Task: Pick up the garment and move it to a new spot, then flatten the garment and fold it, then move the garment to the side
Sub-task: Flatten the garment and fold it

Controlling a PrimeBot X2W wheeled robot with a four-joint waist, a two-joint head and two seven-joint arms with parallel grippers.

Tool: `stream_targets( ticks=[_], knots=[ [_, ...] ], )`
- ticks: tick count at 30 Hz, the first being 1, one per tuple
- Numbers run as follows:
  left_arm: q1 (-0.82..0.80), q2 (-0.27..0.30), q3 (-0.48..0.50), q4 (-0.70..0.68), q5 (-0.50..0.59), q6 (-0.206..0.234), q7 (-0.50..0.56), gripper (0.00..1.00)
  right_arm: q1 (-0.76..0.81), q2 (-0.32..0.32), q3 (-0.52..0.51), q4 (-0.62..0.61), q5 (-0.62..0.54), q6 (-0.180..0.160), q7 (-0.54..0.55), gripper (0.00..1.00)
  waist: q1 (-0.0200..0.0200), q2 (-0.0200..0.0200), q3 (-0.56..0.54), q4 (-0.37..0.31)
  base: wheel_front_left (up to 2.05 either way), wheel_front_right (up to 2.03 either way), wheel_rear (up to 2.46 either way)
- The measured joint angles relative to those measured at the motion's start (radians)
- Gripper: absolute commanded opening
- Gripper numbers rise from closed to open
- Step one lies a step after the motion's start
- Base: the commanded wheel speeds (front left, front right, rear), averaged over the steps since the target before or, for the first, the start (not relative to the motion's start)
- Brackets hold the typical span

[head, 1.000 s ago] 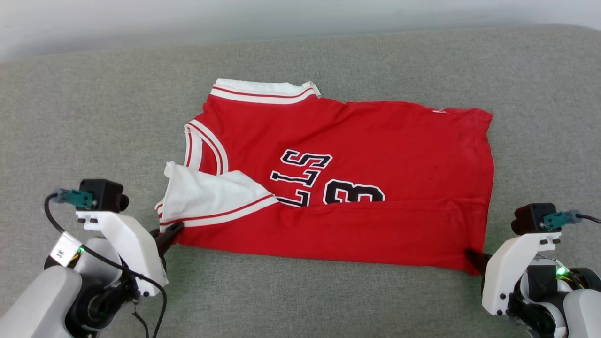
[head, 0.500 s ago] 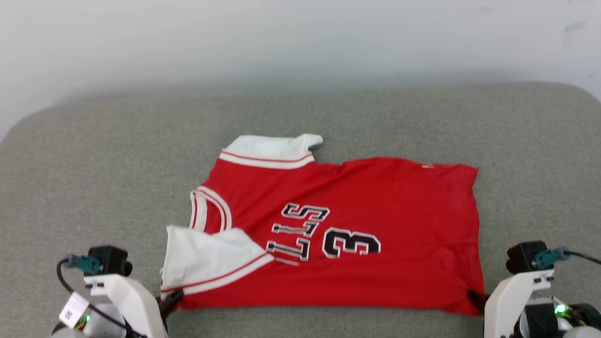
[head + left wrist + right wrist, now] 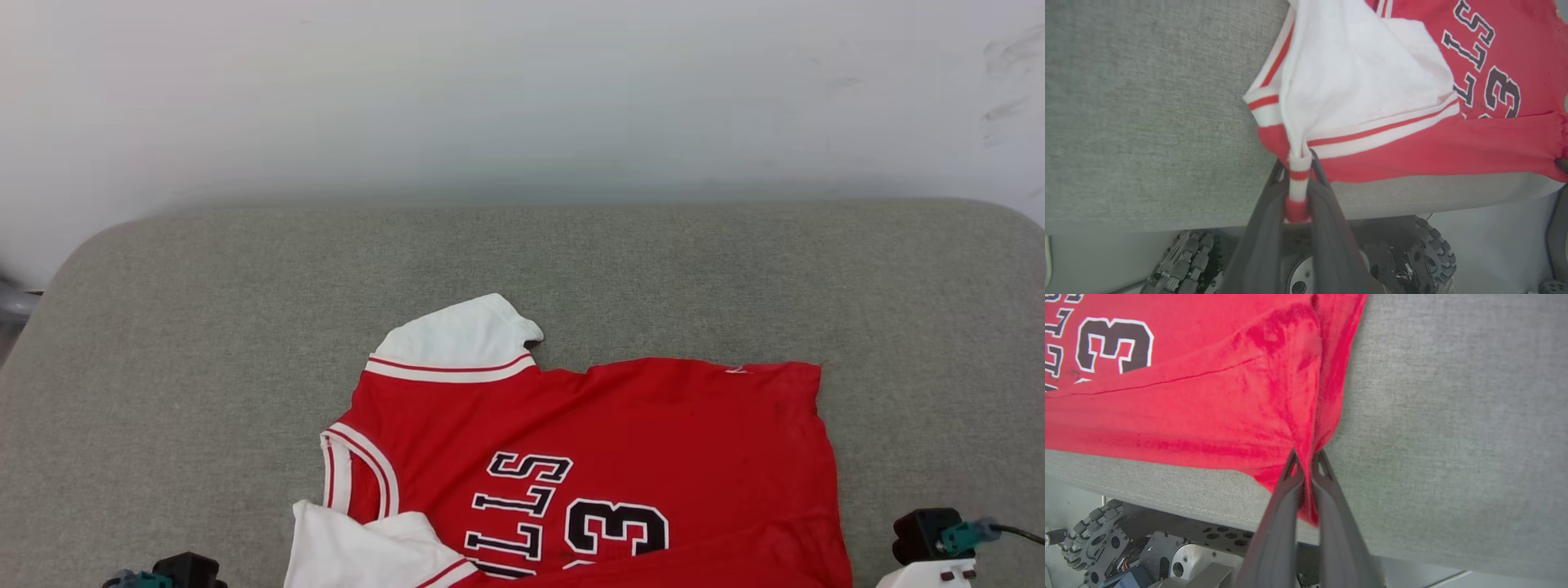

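Where the grey cushion (image 3: 204,310) drops away at its near edge, finds the garment (image 3: 653,441) lying chest up, spread across the near middle and reaching right to that edge. Points the collar toward the cushion's left side and the hem toward its right, with the black lettering (image 3: 514,500) and a numeral 3 (image 3: 616,527) reading sideways. Leaves one white sleeve (image 3: 457,339) flat on the far side, well short of the far edge, and lays the other white sleeve (image 3: 1363,81) folded over the chest at the near left. Pinches a bunched strip of striped sleeve trim and red cloth in the left gripper (image 3: 1299,161), closed tight on it just off the near edge. Clamps the red hem corner at the near right in the right gripper (image 3: 1306,455), fingers almost meeting with the cloth squeezed between them. Holds the near fold stretched between the two grips, with creases fanning out from the right one. Catches wheels (image 3: 1090,535) of the base below the cushion's near edge in both wrist views.
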Motion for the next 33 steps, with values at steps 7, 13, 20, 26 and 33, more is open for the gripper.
stream_targets(
  ticks=[7,13,20,26,33],
  knots=[
    [-0.051,-0.048,0.000,0.025,0.021,-0.032,-0.061,1.00,0.012,0.051,-0.014,-0.023,-0.014,0.000,-0.195,1.00,0.0000,0.0000,-0.001,0.003,0.00,0.00,0.00],
    [-0.100,-0.058,0.026,0.011,0.097,-0.025,-0.177,1.00,-0.014,0.103,-0.062,-0.067,-0.056,0.000,-0.400,1.00,0.0001,0.0000,-0.006,-0.008,0.00,0.00,0.00],
    [-0.179,-0.100,0.057,-0.007,0.258,-0.004,-0.434,1.00,-0.051,0.130,-0.088,-0.122,-0.127,0.000,-0.565,1.00,0.0001,0.0000,0.002,-0.019,0.00,0.00,0.00],
    [-0.252,-0.126,0.053,-0.009,0.360,-0.006,-0.567,1.00,-0.096,0.143,-0.089,-0.177,-0.153,0.000,-0.595,1.00,0.0002,0.0000,0.042,-0.037,0.00,0.00,0.00],
    [-0.390,-0.149,0.039,0.036,0.412,-0.027,-0.585,1.00,-0.166,0.149,-0.096,-0.248,-0.179,0.000,-0.611,1.00,0.0002,0.0000,0.126,-0.063,0.00,0.00,0.00]
  ],
)
